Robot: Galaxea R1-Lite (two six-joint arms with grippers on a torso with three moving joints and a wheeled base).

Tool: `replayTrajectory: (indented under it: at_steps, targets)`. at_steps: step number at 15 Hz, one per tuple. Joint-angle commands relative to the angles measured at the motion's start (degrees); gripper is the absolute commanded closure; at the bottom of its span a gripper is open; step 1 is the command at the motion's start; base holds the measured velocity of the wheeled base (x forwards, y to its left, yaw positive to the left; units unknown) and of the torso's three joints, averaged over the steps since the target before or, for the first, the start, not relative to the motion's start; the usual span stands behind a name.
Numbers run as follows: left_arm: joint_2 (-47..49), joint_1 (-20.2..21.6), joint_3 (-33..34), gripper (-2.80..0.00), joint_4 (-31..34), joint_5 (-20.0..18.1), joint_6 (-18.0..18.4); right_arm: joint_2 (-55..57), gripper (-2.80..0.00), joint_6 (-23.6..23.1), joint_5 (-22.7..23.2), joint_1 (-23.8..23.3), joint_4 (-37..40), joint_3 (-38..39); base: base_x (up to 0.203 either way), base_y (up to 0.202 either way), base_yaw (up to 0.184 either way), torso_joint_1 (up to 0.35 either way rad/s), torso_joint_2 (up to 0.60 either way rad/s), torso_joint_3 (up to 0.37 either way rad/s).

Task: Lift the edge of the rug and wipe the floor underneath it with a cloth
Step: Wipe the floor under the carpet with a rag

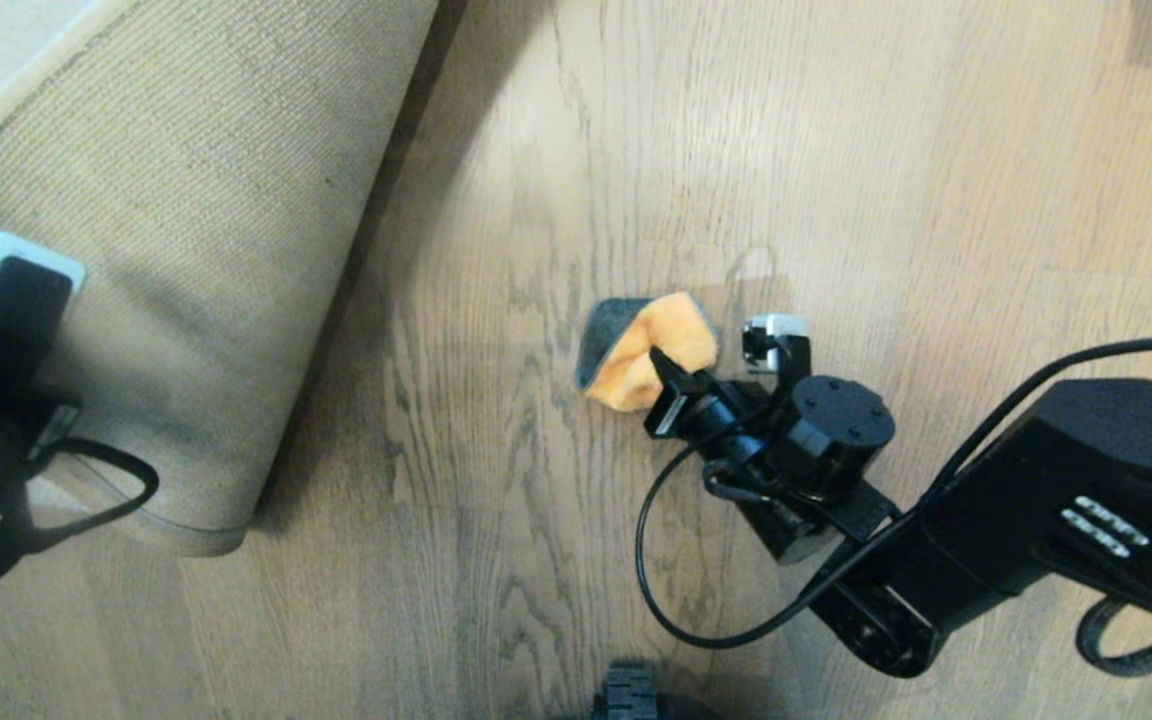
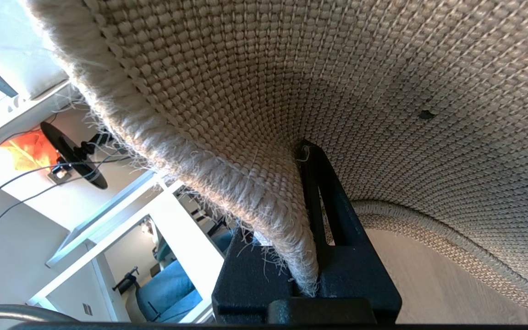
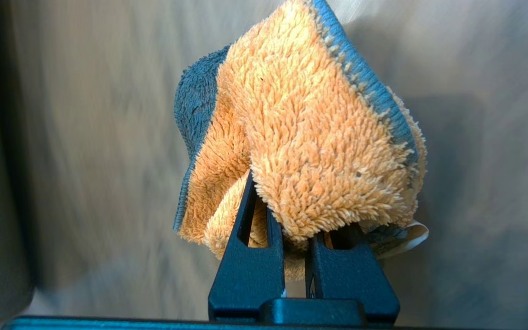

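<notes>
The rug edge (image 1: 331,300) is raised at the left, its tan woven backing turned toward me and its rounded corner hanging low. My left gripper (image 1: 6,285) is at the far left, shut on the rug edge (image 2: 227,183), whose fringed rim sits pinched between the black fingers (image 2: 332,215). The fluffy orange cloth (image 1: 651,350) with grey trim rests on the wood-grain floor (image 1: 496,150), to the right of the lifted rug. My right gripper (image 1: 671,375) is shut on the cloth (image 3: 310,137), whose pile bulges over the fingers (image 3: 245,256).
A dark shadow band runs along the floor beside the raised rug. The right arm's black cable (image 1: 656,580) loops just above the floor. A part of my base (image 1: 629,695) shows at the bottom centre. White shelving (image 2: 122,215) stands beyond the rug.
</notes>
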Motion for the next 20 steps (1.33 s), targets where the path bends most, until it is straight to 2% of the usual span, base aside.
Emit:
replayTrajectory:
  at_steps: [1,3,6,10,15,20]
  targets:
    - [0.1,0.0,0.1,0.0,-0.3,0.3,0.3,-4.6,0.0,0.0,0.0,-1.8,-2.7,0.0,0.0,0.0,0.0,0.0,0.0,0.0]
    - [0.1,0.0,0.1,0.0,-0.3,0.3,0.3,-7.8,0.0,-0.2,0.1,-2.7,-2.6,0.3,0.0,0.0,0.0,0.0,0.0,0.0]
    - [0.0,0.0,-0.2,0.0,-0.3,0.3,0.3,-11.5,0.0,-3.0,0.4,-5.0,-0.3,0.7,0.0,0.0,0.0,0.0,0.0,0.0]
    - [0.1,0.0,-0.5,0.0,-0.3,0.4,0.3,-18.5,0.0,-7.4,5.2,-9.8,2.5,5.2,0.0,0.0,0.0,0.0,0.0,0.0]
    - [0.0,-0.3,-0.5,0.0,-0.4,0.3,0.3,-29.2,0.0,-11.9,11.9,-20.2,10.6,10.9,0.0,0.0,0.0,0.0,0.0,0.0]
    - [-0.1,-0.8,0.0,0.0,-0.4,0.3,0.3,-36.1,0.0,-14.1,13.3,-30.2,19.8,12.0,0.0,0.0,0.0,0.0,0.0,0.0]
